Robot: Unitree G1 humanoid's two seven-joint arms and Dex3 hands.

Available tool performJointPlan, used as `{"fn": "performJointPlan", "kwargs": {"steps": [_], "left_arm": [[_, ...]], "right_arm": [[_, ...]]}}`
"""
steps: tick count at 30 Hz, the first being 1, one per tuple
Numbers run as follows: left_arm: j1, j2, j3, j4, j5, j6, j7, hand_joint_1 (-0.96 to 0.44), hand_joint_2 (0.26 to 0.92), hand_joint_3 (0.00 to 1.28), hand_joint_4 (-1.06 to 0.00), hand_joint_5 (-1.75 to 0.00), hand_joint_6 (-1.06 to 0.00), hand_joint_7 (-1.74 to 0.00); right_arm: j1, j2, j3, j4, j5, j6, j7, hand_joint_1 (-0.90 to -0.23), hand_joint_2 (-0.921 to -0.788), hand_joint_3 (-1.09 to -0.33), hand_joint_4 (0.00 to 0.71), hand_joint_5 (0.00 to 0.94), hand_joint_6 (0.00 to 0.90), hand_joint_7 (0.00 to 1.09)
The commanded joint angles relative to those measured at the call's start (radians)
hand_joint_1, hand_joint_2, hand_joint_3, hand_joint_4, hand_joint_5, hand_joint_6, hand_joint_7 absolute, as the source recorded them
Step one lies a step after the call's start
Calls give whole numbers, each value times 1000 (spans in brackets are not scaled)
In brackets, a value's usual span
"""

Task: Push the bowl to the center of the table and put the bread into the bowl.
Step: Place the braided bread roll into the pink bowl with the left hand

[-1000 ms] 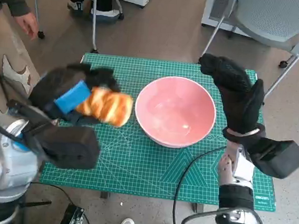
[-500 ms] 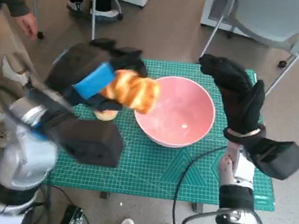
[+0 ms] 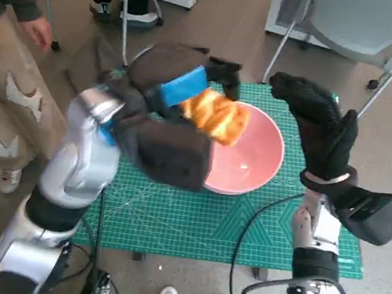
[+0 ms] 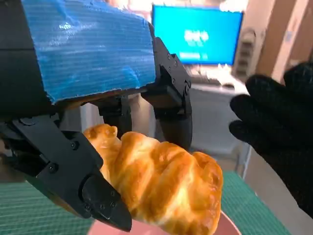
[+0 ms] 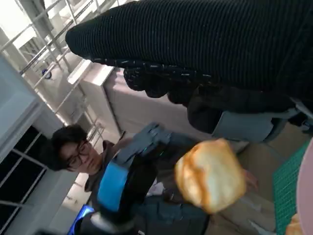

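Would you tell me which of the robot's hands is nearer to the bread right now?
The left. The left hand holds the bread above the pink bowl; the right hand hangs apart, beyond the bowl's far side.

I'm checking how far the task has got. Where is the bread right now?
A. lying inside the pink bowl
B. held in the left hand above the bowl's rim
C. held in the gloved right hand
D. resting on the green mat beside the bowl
B: the left hand holds the bread in the air over the near-left rim of the bowl.
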State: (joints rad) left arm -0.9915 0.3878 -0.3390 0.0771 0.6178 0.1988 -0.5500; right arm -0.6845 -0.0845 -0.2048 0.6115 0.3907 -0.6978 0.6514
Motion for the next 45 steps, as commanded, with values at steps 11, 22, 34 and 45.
{"fn": "performJointPlan", "kwargs": {"steps": [11, 22, 34, 45], "left_arm": [[-165, -83, -62, 329, -8, -98, 25, 1, 919, 87, -635, -1277, -643, -1098], [-136, -95, -18, 374, -135, -120, -55, 39, 841, 122, -300, -553, -278, -343], [-135, -59, -31, 376, -170, -145, -149, -274, 724, 33, -2, -5, -130, -41], [-34, 26, 28, 237, -178, -176, -118, -384, 733, 21, 1, 1, -130, -28]], "right_arm": [[44, -6, -2, -23, -27, -13, -61, -630, -921, -703, 238, 2, 74, 544], [51, -8, -4, -31, -28, -14, -78, -626, -921, -702, 240, 2, 74, 547], [43, -2, -10, -10, -15, -13, -76, -626, -921, -698, 235, 0, 75, 544], [45, 9, -4, -10, 0, -11, -55, -642, -921, -698, 235, 0, 76, 541]]}}
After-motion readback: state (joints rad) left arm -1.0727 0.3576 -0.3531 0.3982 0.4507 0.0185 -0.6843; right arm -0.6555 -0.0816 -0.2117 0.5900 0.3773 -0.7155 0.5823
